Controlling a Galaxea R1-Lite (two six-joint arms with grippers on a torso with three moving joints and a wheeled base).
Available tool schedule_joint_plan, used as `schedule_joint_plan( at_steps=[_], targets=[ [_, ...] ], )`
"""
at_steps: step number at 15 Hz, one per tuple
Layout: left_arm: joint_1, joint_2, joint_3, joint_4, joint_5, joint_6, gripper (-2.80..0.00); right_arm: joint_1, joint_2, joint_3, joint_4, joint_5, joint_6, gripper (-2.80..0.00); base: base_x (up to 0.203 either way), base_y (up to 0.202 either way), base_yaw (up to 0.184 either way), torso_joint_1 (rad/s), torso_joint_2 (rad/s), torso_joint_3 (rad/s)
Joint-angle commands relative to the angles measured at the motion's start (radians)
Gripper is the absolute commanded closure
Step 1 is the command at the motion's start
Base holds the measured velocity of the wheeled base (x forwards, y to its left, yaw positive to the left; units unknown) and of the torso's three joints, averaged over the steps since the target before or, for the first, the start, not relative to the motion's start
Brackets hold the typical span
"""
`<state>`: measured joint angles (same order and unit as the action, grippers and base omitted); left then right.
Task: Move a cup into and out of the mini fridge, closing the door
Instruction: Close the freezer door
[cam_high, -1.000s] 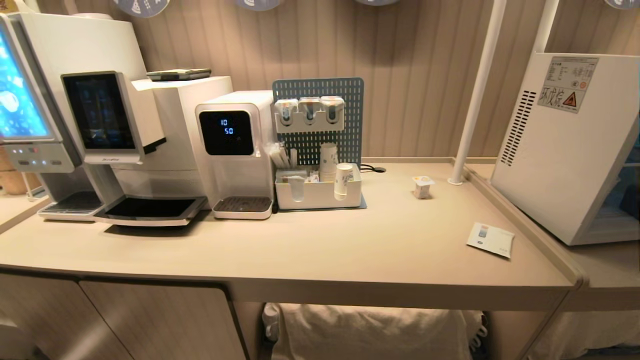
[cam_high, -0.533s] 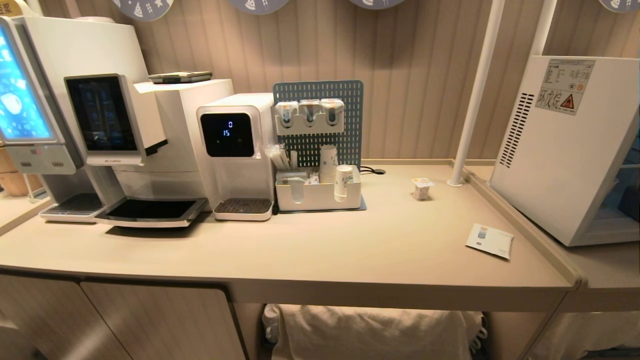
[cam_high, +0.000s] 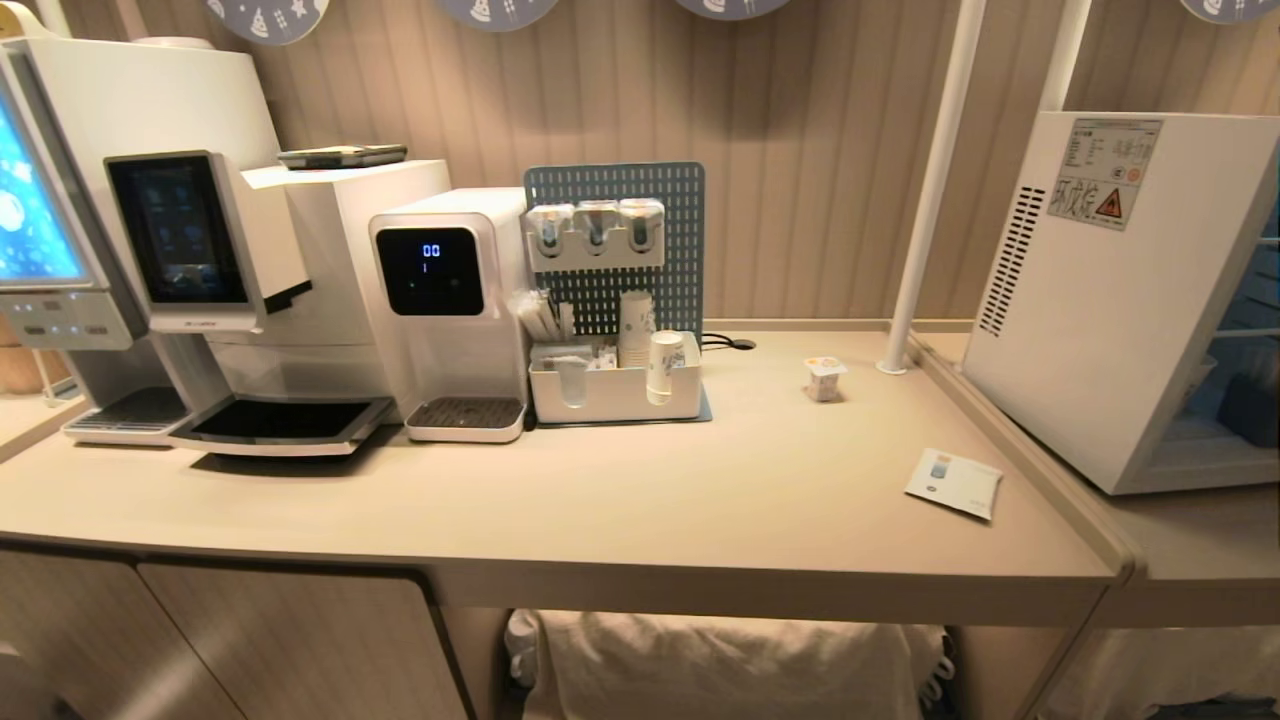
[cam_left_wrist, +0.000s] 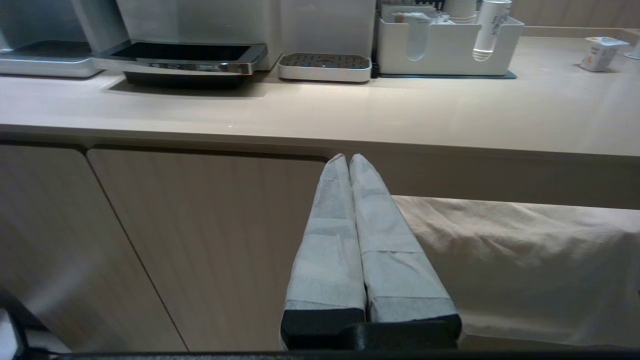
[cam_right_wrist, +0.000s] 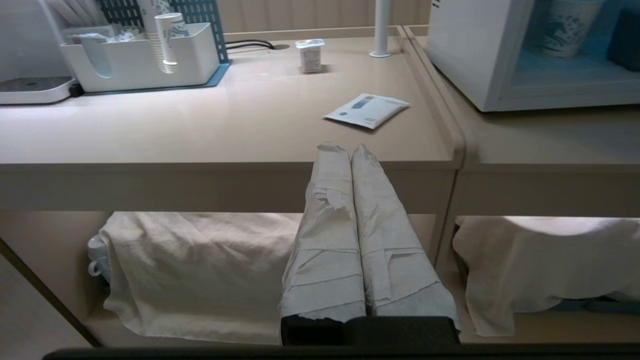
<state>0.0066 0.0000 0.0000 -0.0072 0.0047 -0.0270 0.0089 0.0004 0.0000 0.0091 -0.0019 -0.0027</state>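
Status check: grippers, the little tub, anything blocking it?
Left gripper and right gripper shut, empty, below counter edge. Tiny white plastic tub with orange-marked lid upright on beige counter. Flat white sachet lies nearer, off to the side.

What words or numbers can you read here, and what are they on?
"00" above "1": lit digits on the black screen of the white drinks machine.
Red warning triangle beside big characters: sticker on the mini fridge; small print unreadable.
Sachet, paper cups, the cup's lid: print too small.
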Motion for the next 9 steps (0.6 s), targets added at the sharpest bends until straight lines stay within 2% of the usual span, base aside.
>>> schedule_joint_plan(
  at_steps=[1, 9],
  targets=[
    [0.0, 0.002, 0.002, 0.0, 0.0, 0.0, 0.0, -0.001, 0.0, 0.002, 0.0, 0.0, 0.001, 0.0, 0.0, -0.192, -0.001, 0.007, 0.0, 0.002],
    [0.0, 0.002, 0.002, 0.0, 0.0, -0.001, 0.0, -0.001, 0.0, 0.002, 0.0, 0.0, 0.0, 0.0, 0.0, -0.192, 0.0, 0.002, 0.0, 0.002]
  ],
)
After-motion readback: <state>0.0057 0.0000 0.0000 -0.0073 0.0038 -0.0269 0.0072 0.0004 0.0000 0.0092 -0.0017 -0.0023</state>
